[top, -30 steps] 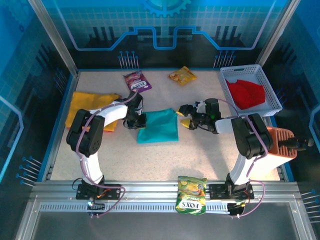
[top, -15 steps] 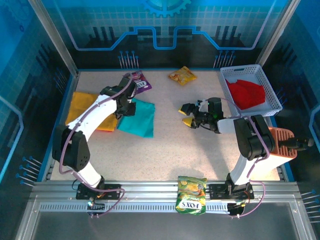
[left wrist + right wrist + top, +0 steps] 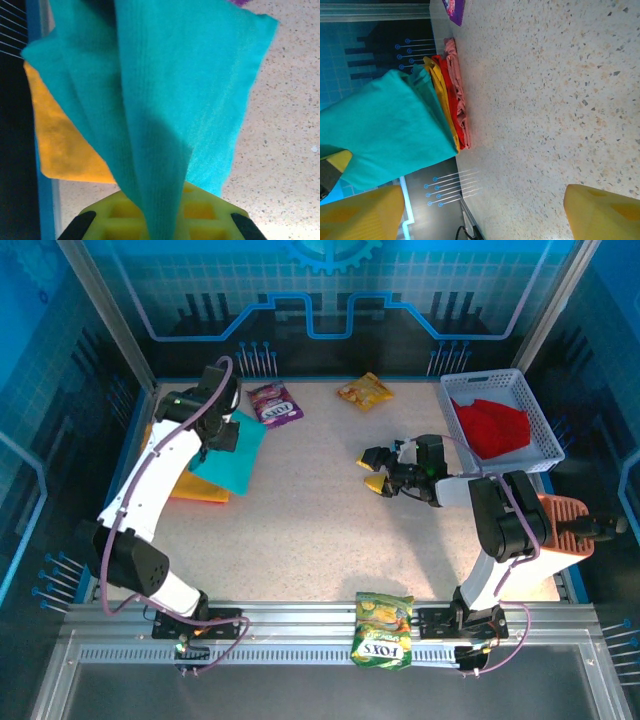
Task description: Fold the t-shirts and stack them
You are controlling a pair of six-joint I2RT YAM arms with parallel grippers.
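Over the far-left part of the table [image 3: 320, 540], the left gripper [image 3: 222, 430] is pinching the teal shirt [image 3: 235, 458] by one edge, jaws pressed together on the cloth. The folded cloth is hanging down and trailing across the yellow shirt [image 3: 195, 488] lying flat by the left wall. Gripping at an edge is probably letting the shirt drape as one piece, so it can be laid down flat instead of dropped in a heap.

From the left wrist view the teal cloth is falling away from the fingers in a long crease, with yellow showing beneath on the left. I cannot tell whether its lower edge is already resting on the yellow one or hanging just above it. From the right wrist view the yellow pile is showing reddish layers along its side.

Near the table's middle, the right gripper [image 3: 378, 468] is hovering with its jaws spread and nothing between them, well apart from the stack; it seems to be standing clear. The red shirt [image 3: 490, 428] is lying crumpled in the basket [image 3: 480, 377] at far right, apparently not yet folded.

Stacking looks like the step in hand. Lowering gently seems wise, since the fold could be slipping open on release.
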